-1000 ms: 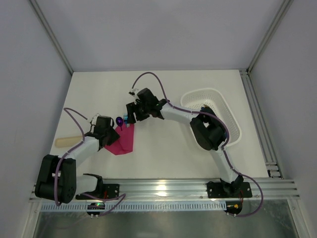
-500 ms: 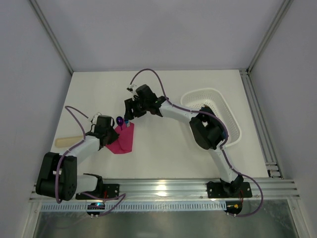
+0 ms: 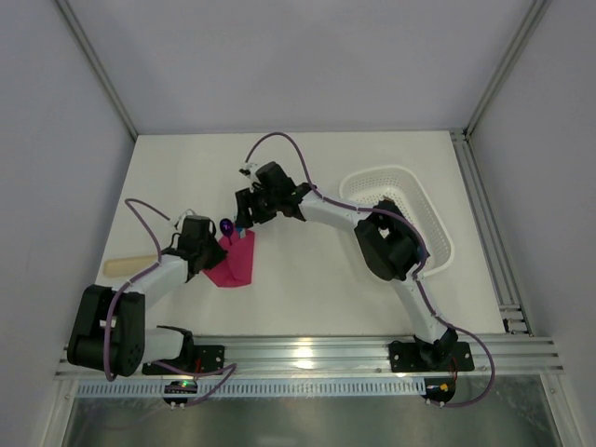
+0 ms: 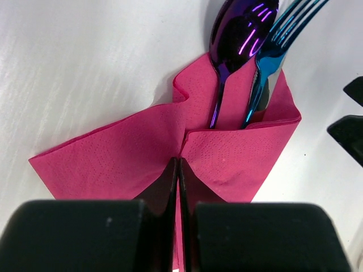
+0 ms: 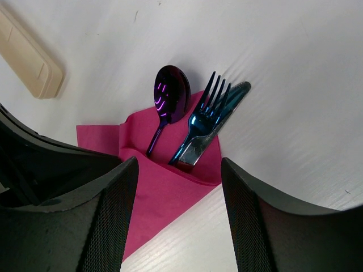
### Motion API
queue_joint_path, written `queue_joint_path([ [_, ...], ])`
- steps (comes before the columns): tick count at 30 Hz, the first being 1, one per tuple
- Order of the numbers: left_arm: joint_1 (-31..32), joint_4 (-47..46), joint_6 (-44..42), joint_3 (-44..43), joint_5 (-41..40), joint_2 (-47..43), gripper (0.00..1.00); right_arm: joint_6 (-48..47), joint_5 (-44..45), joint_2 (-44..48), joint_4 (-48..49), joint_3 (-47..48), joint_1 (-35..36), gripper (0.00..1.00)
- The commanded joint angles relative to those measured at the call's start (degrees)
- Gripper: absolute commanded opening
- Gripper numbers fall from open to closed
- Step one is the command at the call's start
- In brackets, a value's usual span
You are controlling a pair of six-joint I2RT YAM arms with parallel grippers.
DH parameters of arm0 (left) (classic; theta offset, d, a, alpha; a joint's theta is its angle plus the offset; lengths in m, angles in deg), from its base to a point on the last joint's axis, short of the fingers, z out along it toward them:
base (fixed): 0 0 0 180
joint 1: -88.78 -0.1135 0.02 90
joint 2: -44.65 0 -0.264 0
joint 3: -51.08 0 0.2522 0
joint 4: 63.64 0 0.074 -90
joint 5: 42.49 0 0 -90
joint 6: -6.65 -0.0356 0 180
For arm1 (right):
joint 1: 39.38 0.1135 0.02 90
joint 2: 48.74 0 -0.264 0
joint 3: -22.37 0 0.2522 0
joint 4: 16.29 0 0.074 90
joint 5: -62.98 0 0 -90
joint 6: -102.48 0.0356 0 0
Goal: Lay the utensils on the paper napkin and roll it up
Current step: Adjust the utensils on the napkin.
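The magenta paper napkin (image 4: 130, 158) lies folded over the handles of the utensils. A glossy purple spoon (image 4: 241, 31) and a blue-purple fork (image 4: 283, 28) stick out of its far end, with a knife (image 5: 232, 96) under the fork. My left gripper (image 4: 179, 165) is shut, pinching a raised fold of the napkin at its middle. In the top view it sits at the napkin's left edge (image 3: 212, 250). My right gripper (image 5: 178, 226) hovers open just above the utensil heads (image 3: 242, 222), with nothing between its fingers. The spoon head (image 3: 226, 226) peeks out beside it.
A pale beige flat stick (image 3: 126, 267) lies near the table's left edge, also visible in the right wrist view (image 5: 28, 56). A white perforated basket (image 3: 424, 200) stands at the right, behind the right arm's elbow.
My left gripper has shut on the napkin's fold. My right gripper has narrowed a little and shifted slightly back and left above the utensil heads.
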Motion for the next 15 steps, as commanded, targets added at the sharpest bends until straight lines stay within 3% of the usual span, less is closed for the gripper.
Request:
queue_joint_path([
  [1,0.9,-3.0,-1.5,-0.2,2.1,0.7,0.00,-0.4,-0.9,2.0,1.6,-0.3,-0.2,0.63],
  [15,1.2,1.9,-0.4,-0.3,-1.6,-2.9,0.03,0.7,-9.6,-4.3,3.2,8.1,0.6,0.53],
])
